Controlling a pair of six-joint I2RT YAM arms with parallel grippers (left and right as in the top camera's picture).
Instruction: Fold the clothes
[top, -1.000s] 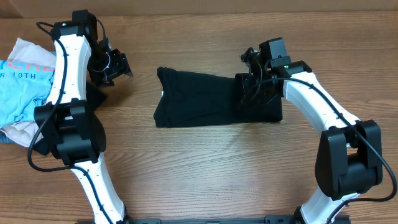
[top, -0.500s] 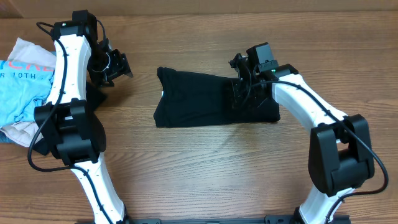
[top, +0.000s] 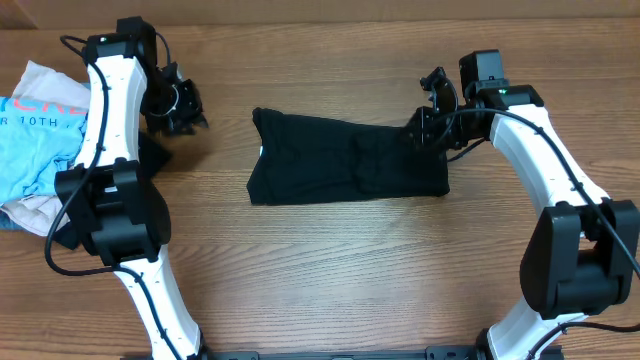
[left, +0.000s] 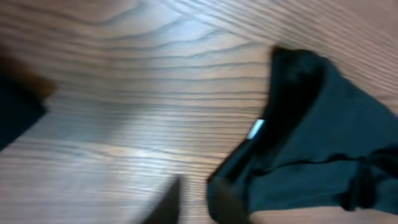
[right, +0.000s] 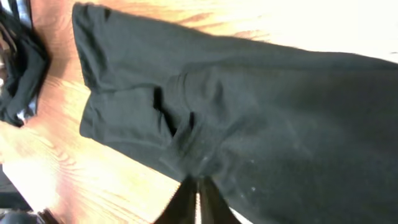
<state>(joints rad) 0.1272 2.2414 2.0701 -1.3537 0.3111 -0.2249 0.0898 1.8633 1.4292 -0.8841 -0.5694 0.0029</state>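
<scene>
A black garment (top: 345, 165) lies folded into a long band at the table's middle; it also fills the right wrist view (right: 249, 106). My right gripper (top: 430, 125) hovers at its back right corner, shut, fingertips together (right: 198, 198) with no cloth seen between them. My left gripper (top: 180, 105) hangs over bare wood left of the garment, shut on nothing. The left wrist view is blurred: the gripper (left: 198, 202) shows as dark fingers (left: 166, 205) at the bottom edge, beside the garment's end (left: 323, 143) with its white label (left: 255, 129).
A pile of clothes sits at the far left edge, with a light blue printed shirt (top: 35, 140) on top of a pale one (top: 25, 210). A dark cloth (top: 150, 150) lies under the left arm.
My right gripper has lifted off the garment's right end and moved slightly to the right, staying shut. My left gripper's jaws have closed in place.
</scene>
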